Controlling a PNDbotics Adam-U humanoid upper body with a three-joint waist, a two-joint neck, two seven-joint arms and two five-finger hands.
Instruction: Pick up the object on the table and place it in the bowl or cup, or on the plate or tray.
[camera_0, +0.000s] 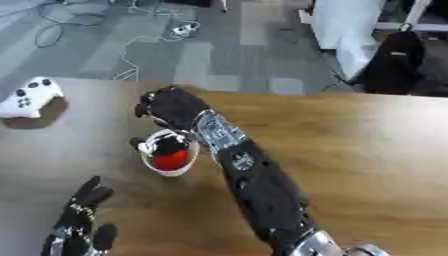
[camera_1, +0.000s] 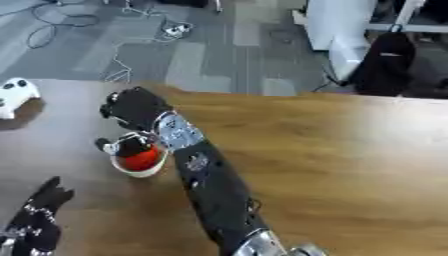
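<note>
The right hand (camera_0: 175, 107) reaches across the bench (camera_0: 350, 150) from the lower right and hangs directly over a small white cup (camera_0: 169, 170), its thumb reaching over the cup's mouth and its fingers beyond the cup. A red object (camera_0: 171, 160) sits inside the cup, below the rim; the fingers have let go of it. Judged from this, the placing is at its end, and the step in hand is the retreat. To do it well, the hand should rise straight up until clear of the rim before the arm swings away, since any sideways drag on the rim would likely tip so light a cup. The left hand (camera_0: 79, 220) rests open near the lower left corner, fingers up, close enough to the cup that the withdrawal should go up and rightward. A white game controller (camera_0: 31, 97) lies well apart at the far left, near the bench's far edge, while broad bare wood opens to the right.
</note>
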